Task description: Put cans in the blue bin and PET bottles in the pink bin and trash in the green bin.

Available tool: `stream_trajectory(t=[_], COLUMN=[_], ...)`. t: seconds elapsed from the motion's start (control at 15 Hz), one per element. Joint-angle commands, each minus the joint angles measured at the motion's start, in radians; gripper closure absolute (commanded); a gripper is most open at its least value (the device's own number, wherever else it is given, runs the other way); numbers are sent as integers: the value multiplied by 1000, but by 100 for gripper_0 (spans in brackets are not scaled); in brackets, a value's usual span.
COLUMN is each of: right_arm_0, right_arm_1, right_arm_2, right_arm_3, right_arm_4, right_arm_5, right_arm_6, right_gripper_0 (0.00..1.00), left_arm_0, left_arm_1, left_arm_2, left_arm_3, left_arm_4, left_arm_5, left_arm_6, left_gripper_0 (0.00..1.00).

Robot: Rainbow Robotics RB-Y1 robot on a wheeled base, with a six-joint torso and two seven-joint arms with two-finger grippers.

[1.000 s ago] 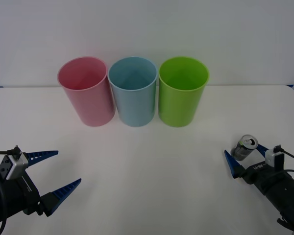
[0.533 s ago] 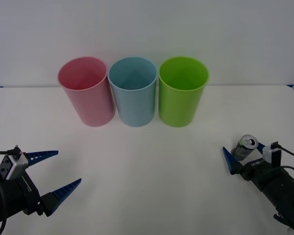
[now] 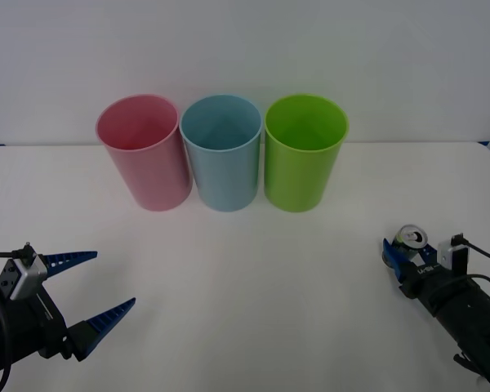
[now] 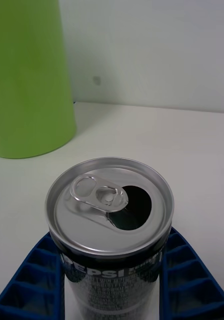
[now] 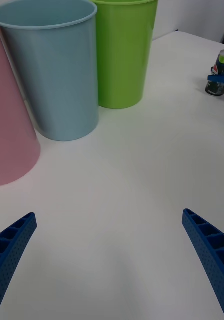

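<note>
One Pepsi can [image 4: 109, 220] is standing upright at the near right of the white table [image 3: 245, 269], its tab end already opened, and the right gripper [image 3: 412, 260] is closing around it: the two blue ribbed fingers [image 4: 189, 280] are pressing against its sides from either flank, low on the body. The lime green bin [image 3: 305, 153] is the nearest of the three to it, well apart and farther back; the light blue bin [image 3: 222, 153], where this can belongs, is sitting in the middle of the row, and the pink bin [image 3: 144, 152] is at the left end, each just beside its neighbour. The left gripper [image 3: 88, 299] is waiting at the near left with its jaws wide apart and nothing between them.

The hold looks low, so a quick lift could let the can tip or slip out between the fingers. The green bin is lying between the can and the blue one, so a low carry could clip its rim or knock it over, and an early release would drop the can into the wrong bin. An open can could also spill any leftover liquid if tilted.

The table is plain matt white, backed by a pale, bare wall [image 3: 245, 49].
</note>
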Motion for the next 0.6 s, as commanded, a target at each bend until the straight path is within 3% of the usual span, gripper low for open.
stream_trajectory(t=[0.07,0.6], right_arm_0=[0,18], right_arm_1=[0,-14], right_arm_2=[1,-7], right_arm_3=[0,-55], right_arm_4=[-3,-17], right_arm_5=[-2,-49], right_arm_6=[3,-11], right_gripper_0=[100,100], left_arm_0=[0,0], left_arm_1=[0,0], left_arm_2=[0,0], left_arm_3=[0,0], left_arm_4=[0,0], left_arm_5=[0,0], left_arm_6=[0,0], left_gripper_0=[0,0])
